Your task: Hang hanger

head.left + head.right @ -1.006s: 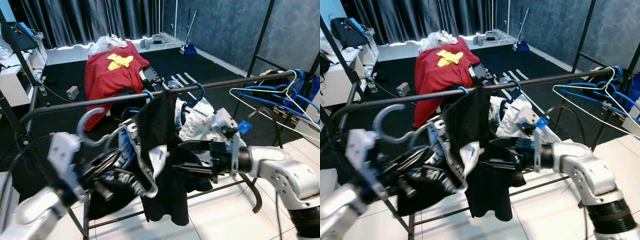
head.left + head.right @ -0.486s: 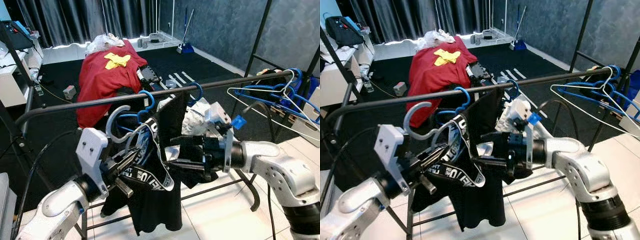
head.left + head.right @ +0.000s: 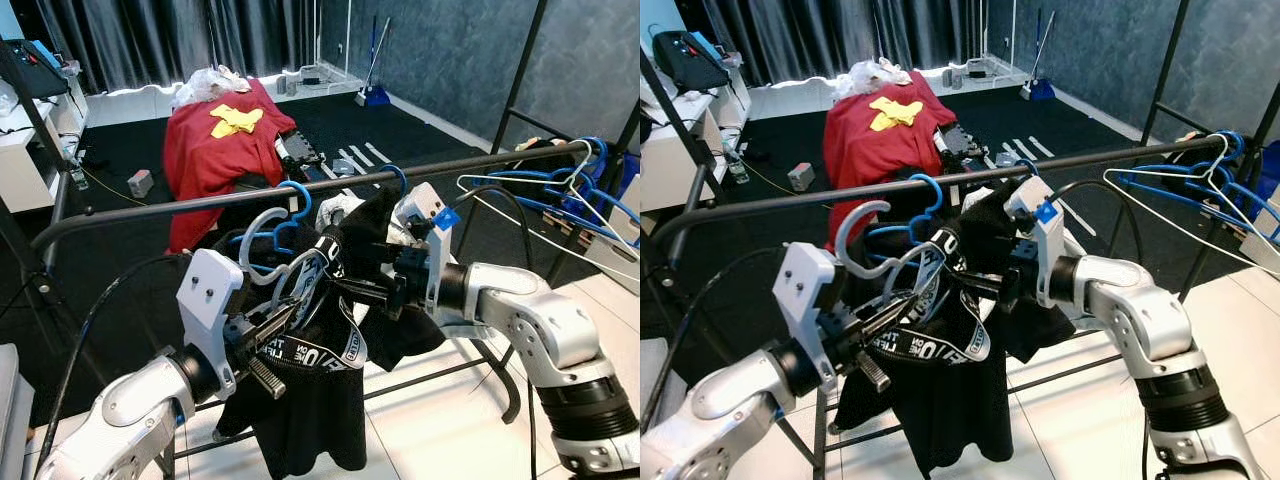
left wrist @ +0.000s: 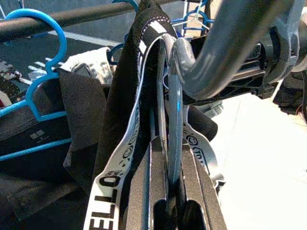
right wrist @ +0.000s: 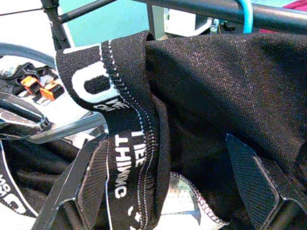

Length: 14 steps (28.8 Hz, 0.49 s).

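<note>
A grey hanger (image 3: 258, 225) carries a black garment (image 3: 310, 400) with a white lettered waistband. My left gripper (image 3: 275, 335) is shut on the hanger's neck (image 4: 173, 143), holding it just below and in front of the black clothes rail (image 3: 180, 205). The hook curls up close under the rail, not over it. My right gripper (image 3: 350, 290) reaches in from the right at the garment's top; its fingers (image 5: 96, 182) stand wide apart with black cloth between them. A blue hanger (image 3: 297, 200) hangs on the rail right behind.
More blue and white hangers (image 3: 560, 185) crowd the rail's right end. Dark clothes hang behind the rail. A red cloth (image 3: 215, 140) covers something on the dark carpet beyond. The rack's upright (image 3: 515, 75) rises at the right, and white floor tiles lie below.
My left gripper has moved the hanger and garment rightward, closer to the rail. My right gripper has moved left into the garment's top.
</note>
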### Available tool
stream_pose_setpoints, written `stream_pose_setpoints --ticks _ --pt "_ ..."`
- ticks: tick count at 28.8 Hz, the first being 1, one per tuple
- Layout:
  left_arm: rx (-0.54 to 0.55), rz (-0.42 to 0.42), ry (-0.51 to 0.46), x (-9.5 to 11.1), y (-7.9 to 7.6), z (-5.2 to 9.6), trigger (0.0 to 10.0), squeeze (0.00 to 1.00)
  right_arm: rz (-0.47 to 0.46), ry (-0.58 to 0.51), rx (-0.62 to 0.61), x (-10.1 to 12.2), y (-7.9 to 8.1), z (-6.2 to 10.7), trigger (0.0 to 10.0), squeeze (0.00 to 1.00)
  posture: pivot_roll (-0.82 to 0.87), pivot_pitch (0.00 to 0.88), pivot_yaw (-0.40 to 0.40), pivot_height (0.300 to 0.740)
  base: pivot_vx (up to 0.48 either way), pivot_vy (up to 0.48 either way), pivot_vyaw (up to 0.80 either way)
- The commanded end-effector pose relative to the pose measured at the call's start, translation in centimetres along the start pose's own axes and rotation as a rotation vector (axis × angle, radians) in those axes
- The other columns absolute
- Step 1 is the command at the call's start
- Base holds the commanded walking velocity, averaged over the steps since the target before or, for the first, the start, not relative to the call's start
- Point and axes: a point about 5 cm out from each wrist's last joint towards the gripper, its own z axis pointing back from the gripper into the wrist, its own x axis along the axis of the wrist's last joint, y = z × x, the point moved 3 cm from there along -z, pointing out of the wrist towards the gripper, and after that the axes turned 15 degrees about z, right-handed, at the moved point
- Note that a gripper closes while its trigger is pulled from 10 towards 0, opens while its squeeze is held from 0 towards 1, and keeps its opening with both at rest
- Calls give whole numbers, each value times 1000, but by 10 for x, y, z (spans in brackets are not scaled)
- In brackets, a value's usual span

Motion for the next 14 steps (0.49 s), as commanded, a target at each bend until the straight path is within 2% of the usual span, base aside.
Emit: stream_pose_setpoints --ticks 1,2,3,7,14 --pt "-47 -4 -32 8 -10 -2 10000 0 -9 7 -15 0 -3 -1 7490 0 -169 0 -12 740 0 0 0" --pt "-45 -5 -28 8 -11 -3 10000 0 -16 2 -23 0 -4 -1 1804 0 -169 0 -12 740 0 0 0" --pt "-43 -8 -26 8 -10 -3 10000 0 -22 -1 -27 1 -5 -1 0 0 -171 0 -11 740 0 0 0" --pt "-33 -18 -17 8 -8 -3 10000 0 -27 -1 -35 1 -7 0 0 0 -170 0 -13 740 0 0 0" --pt "3 -78 13 6 3 0 10000 0 -40 4 -100 2 -22 6 0 0 -171 0 -15 740 0 0 0"
